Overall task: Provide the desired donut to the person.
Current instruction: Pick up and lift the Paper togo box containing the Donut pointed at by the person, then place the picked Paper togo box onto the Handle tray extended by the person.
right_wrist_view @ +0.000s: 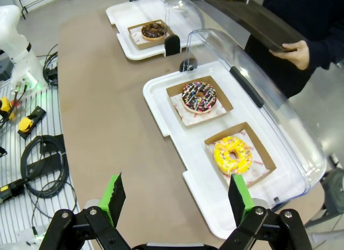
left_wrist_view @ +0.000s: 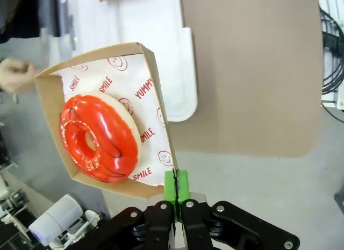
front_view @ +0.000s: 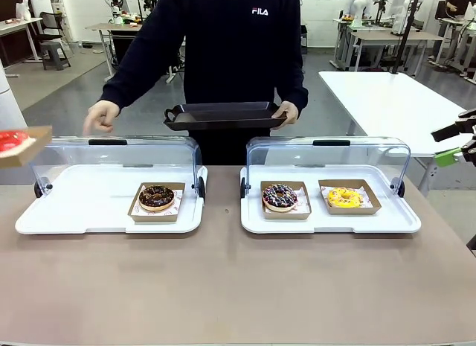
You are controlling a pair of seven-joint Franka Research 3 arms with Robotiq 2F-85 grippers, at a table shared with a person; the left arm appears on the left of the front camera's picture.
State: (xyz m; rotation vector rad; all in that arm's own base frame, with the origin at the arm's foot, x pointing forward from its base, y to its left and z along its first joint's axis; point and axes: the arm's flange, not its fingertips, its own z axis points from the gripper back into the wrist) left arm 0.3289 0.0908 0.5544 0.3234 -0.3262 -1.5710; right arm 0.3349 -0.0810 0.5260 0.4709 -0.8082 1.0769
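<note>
At nine o'clock in my front view, the red donut [front_view: 10,141] sits in its carton [front_view: 36,141], held in the air off the left end of the table [front_view: 223,286]. On the left wrist view, my left gripper [left_wrist_view: 176,181] is clamped on the carton's wall, with the green pads pressed onto the card.

The person [front_view: 238,48] stands at twelve o'clock. Their free hand [front_view: 100,117] hangs behind the lid of the left case [front_view: 74,204], and their other hand [front_view: 287,111] holds a black tray [front_view: 223,115] level.

The left case, lid up, holds a chocolate donut [front_view: 156,198]. The right case [front_view: 327,223], lid up, holds a sprinkled donut [front_view: 280,198] and, at its three o'clock, a yellow donut [front_view: 344,197].

My right gripper [right_wrist_view: 176,180] hangs with its fingers wide apart, gripping nothing, high off to the right of the right case.
</note>
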